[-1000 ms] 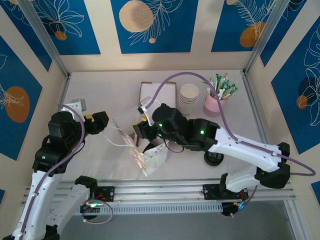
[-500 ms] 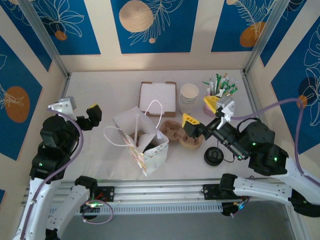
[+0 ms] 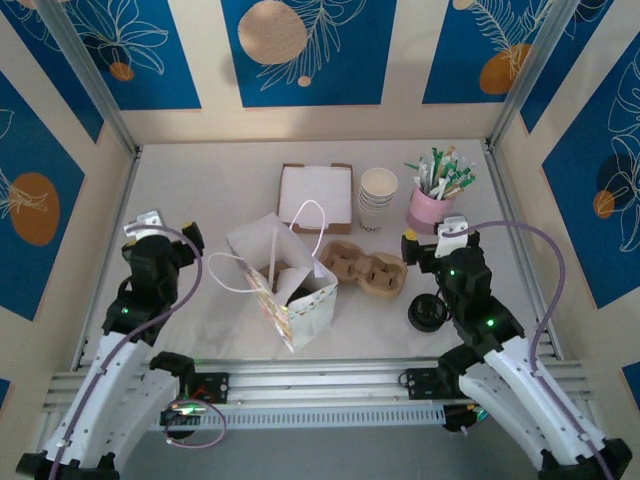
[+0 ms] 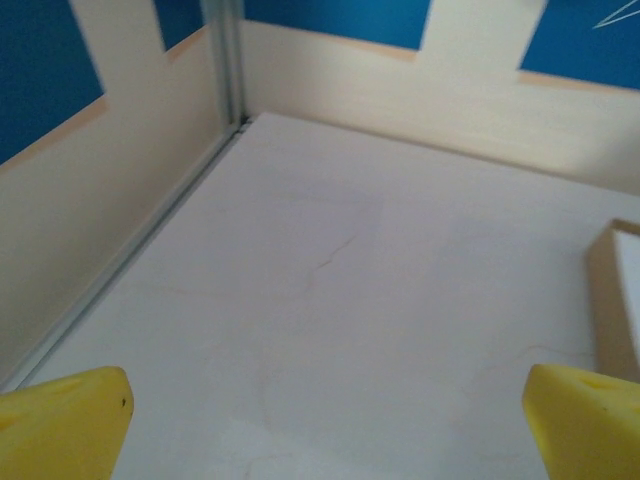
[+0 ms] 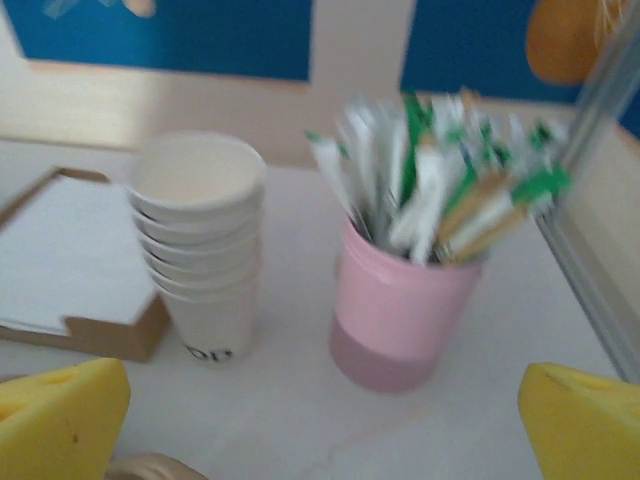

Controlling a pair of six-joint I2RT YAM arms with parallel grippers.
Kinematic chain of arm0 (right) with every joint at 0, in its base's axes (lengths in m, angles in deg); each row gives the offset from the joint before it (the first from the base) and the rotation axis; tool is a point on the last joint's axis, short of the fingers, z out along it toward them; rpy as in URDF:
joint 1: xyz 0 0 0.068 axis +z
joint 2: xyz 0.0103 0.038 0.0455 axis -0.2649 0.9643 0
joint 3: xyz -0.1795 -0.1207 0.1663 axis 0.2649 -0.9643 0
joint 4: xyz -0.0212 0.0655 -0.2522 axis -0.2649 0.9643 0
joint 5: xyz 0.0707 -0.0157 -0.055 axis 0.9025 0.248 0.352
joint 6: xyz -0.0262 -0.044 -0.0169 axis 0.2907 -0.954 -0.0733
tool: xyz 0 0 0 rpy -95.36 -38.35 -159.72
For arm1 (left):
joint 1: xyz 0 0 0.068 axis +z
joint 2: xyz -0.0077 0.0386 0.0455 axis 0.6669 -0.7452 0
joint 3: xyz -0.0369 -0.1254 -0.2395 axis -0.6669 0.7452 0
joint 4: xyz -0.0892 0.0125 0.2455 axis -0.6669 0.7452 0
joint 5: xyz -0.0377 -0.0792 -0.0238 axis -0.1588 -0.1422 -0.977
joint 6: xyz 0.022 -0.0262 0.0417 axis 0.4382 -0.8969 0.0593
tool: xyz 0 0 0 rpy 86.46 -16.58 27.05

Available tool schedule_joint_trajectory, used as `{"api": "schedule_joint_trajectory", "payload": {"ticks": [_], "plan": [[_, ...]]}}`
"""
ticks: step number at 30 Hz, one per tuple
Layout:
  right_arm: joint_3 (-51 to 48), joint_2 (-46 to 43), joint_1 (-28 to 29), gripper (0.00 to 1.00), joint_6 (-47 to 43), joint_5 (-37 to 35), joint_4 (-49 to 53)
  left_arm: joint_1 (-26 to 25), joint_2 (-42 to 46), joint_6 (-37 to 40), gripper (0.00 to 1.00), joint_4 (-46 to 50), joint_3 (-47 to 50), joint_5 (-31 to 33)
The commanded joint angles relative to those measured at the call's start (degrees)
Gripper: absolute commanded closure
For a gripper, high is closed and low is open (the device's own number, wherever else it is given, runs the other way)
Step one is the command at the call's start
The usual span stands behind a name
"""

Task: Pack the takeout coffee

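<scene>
Packing looks done to me: the coffee (image 3: 290,288) seems to sit inside the paper bag (image 3: 305,318) on the desk (image 3: 200,180), only a dark top showing, so I can't be sure. Left gripper (image 4: 322,412) and right gripper (image 5: 322,412) gape wide, empty. Next I'd confirm it stands upright.

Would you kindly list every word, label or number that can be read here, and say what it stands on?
Stack of cups, foot of the lowest cup: a few dark letters, too blurred to read.
Sachets in the pink cup: green and white markings, blurred, unreadable.
Paper bag: a fine pattern, too small to read.
No text can be quoted with certainty.
</scene>
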Motion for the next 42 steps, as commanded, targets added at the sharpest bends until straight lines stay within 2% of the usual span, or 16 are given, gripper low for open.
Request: {"api": "schedule_joint_trajectory", "payload": {"ticks": [1, 5, 10, 15, 16, 18, 22, 28, 32, 33, 35, 40, 42], "plan": [[-4.9, -0.4, -8.0, 0.01, 9.3, 8.8, -7.7, -0.3, -0.1, -3.5, 0.0, -4.9, 1.5, 6.1], [-11.1, 0.0, -16.2, 0.0, 15.9, 11.8, -14.7, -0.3, -3.7, -4.7, 0.0, -6.4, 3.6, 7.5], [-15.7, 3.5, -21.3, 0.0, 18.9, 12.3, -22.0, -0.3, -7.8, -4.3, 0.0, -10.6, 7.9, 9.2], [-14.6, 14.5, -21.8, 0.0, 15.8, 12.2, -25.9, -0.2, -12.1, -2.3, 0.0, -27.0, 16.7, 13.4], [-13.9, 17.2, -21.8, 0.0, 14.5, 12.7, -26.6, -0.1, -12.9, -4.1, 0.0, -26.1, 16.4, 14.6], [-12.5, 22.3, -21.8, 0.0, 13.1, 12.8, -28.2, -0.1, -14.9, -2.6, 0.0, -30.1, 16.6, 15.3], [-9.8, 31.2, -21.9, 0.01, 10.3, 13.5, -33.1, -0.1, -20.6, 5.3, 0.0, -38.0, 15.9, 14.6], [-7.1, 40.1, -22.0, 0.0, 7.9, 15.9, -39.1, -0.1, -32.2, 14.2, 0.0, -44.4, 13.7, 14.0], [-5.4, 43.8, -22.1, 0.0, 6.3, 16.7, -41.3, 0.0, -39.6, 16.5, 0.0, -53.0, 14.4, 16.1], [-4.8, 44.7, -22.1, 0.01, 6.1, 16.3, -41.6, 0.0, -40.5, 16.5, 0.0, -52.7, 13.8, 16.5], [-3.9, 46.1, -22.1, 0.01, 5.5, 15.9, -42.0, 0.1, -41.4, 18.0, 0.0, -54.2, 13.5, 14.2], [-1.4, 49.3, -22.2, 0.1, 3.0, 21.7, -42.5, 0.1, -45.0, 23.8, 0.0, -69.6, 16.5, 6.9], [-0.2, 50.5, -22.2, 0.1, 2.8, 23.4, -41.8, 0.3, -47.5, 23.0, 0.0, -74.8, 17.6, 5.2]]}}
